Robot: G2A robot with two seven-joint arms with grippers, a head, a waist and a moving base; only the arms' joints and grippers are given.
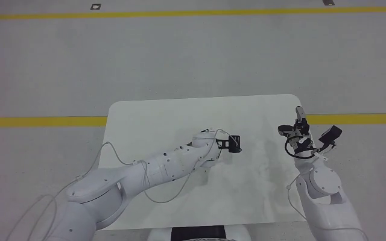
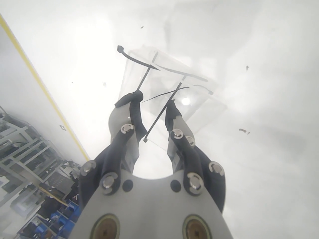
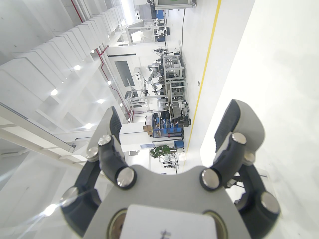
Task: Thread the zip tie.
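A black zip tie [image 2: 157,121] runs slantwise through the gap between the left jaws. Its head sits low in the middle of the left wrist view, and its tail reaches up over a clear box [image 2: 197,118]. More ties [image 2: 139,63] lie loose across the box top at centre frame; some may be reflections. None shows a closed loop, so the threading looks not yet done: a tail has yet to enter a head. The left jaws stand partly spread, gripping nothing I can make out. The right jaws are spread wide and empty, at the right edge of the table [image 1: 181,120] in the top view.
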